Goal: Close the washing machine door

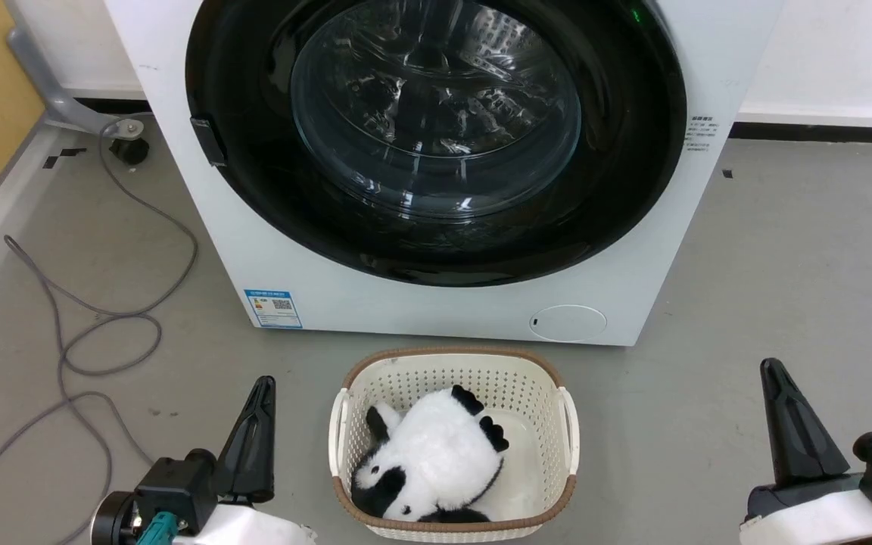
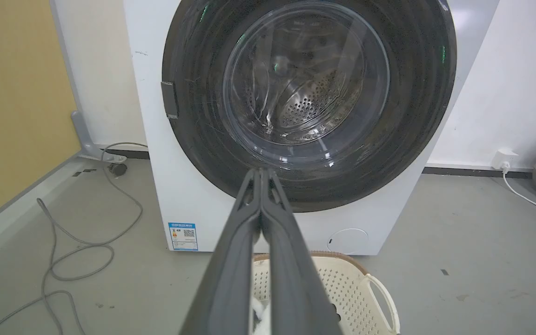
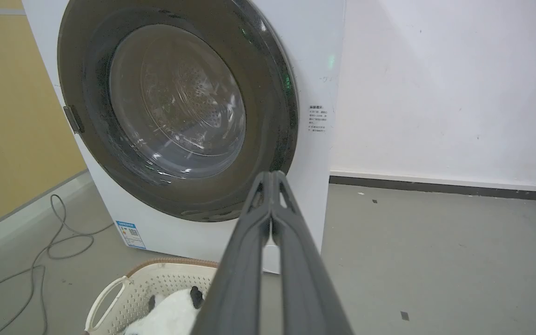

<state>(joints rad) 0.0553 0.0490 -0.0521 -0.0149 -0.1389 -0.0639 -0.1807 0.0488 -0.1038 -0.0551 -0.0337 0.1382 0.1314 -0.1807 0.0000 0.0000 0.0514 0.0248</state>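
The left tool (image 1: 263,387) has its two dark fingers pressed together with nothing between them, and the right tool (image 1: 772,372) is likewise closed and empty. Both point up and forward at the washing machine (image 1: 421,306), which stands ahead of them on the grey floor (image 1: 784,265), well apart from either set of fingertips. The washing machine door (image 1: 618,189) lies flat against the white front, its black ring flush with the cabinet and its clear glass bowl sunk inward at the centre, with the perforated drum visible through it. In the left wrist view the door sits straight beyond the left tool's tips; in the right wrist view it lies beyond and to the left of the right tool's tips. Between the two tools, and nearer than the machine, a cream perforated basket (image 1: 451,356) rests on the floor holding a black-and-white panda plush (image 1: 436,446). Ahead of the left tool a blue sticker (image 1: 273,308) marks the machine's lower corner, a small round flap (image 1: 568,323) sits low on the front toward the right tool, and a grey cable (image 1: 160,338) loops on the floor outboard of the left tool.
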